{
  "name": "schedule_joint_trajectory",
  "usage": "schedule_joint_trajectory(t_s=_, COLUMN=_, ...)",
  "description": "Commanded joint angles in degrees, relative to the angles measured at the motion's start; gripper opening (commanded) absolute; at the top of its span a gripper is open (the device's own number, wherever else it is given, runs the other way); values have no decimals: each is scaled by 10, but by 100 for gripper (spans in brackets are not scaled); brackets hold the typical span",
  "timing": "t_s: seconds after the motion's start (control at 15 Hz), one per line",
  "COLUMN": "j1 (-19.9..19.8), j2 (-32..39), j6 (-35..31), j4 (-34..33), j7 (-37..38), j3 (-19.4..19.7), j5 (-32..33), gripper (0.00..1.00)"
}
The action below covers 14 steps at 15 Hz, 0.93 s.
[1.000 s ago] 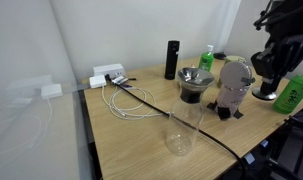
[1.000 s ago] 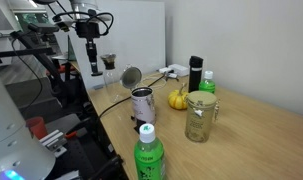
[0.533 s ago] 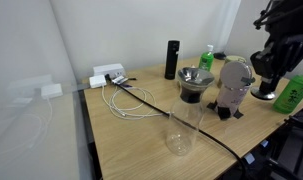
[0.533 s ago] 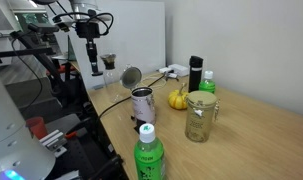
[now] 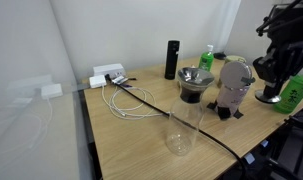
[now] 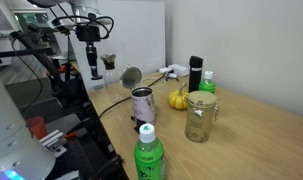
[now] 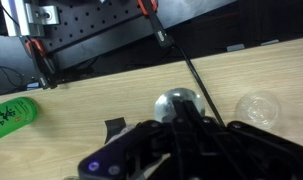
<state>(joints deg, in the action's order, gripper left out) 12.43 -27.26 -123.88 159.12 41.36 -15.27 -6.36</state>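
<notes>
Round metal thing is above the wooden table, held in the fingertips of the pincer, whose fingers are pinched together. Its broad disc looks about level. Farther out stands a glass carafe.

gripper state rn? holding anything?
Gripper: closed, round metal thing held between the jaws.
</notes>
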Motion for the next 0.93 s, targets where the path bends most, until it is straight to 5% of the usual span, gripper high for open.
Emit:
schedule_joint_trajectory(t_s=0.0, j1=-15, j2=0, j6=-11, j4=-1, j7=7, j3=4, j5=-27, gripper=1)
schedule_joint_trajectory(t_s=0.87, j1=-27, j2=84, j6=-58, j4=-1, j7=-25, j3=6, j5=-28, gripper=1)
